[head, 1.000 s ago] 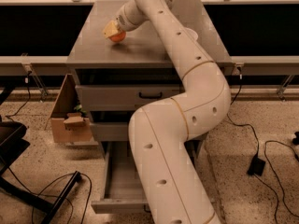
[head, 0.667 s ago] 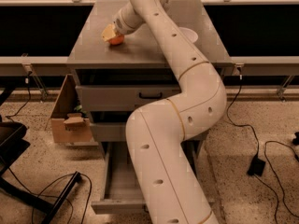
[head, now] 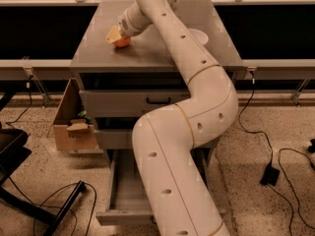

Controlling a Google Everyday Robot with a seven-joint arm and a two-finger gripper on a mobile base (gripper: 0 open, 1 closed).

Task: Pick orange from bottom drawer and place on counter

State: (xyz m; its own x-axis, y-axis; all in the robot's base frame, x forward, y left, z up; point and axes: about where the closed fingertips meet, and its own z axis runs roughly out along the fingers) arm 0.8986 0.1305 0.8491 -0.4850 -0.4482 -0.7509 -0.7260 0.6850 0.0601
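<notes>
The orange [head: 123, 42] rests low on the grey counter [head: 98, 55], at its left side. My gripper [head: 117, 37] sits right on it, fingers around the fruit; only the lower part of the orange shows under the tan fingers [head: 113, 34]. The bottom drawer [head: 123, 200] is pulled open below, mostly hidden by my white arm [head: 197, 117]; the part of its tray that shows holds nothing.
A white bowl [head: 198, 34] stands on the counter to the right, partly behind my arm. An open cardboard box [head: 74, 124] sits on the floor left of the cabinet. Black cables [head: 275, 151] lie on the floor on both sides. A black frame [head: 15, 181] is at lower left.
My gripper has begun to open at the orange on the counter top. The arm has shifted a little left with it.
</notes>
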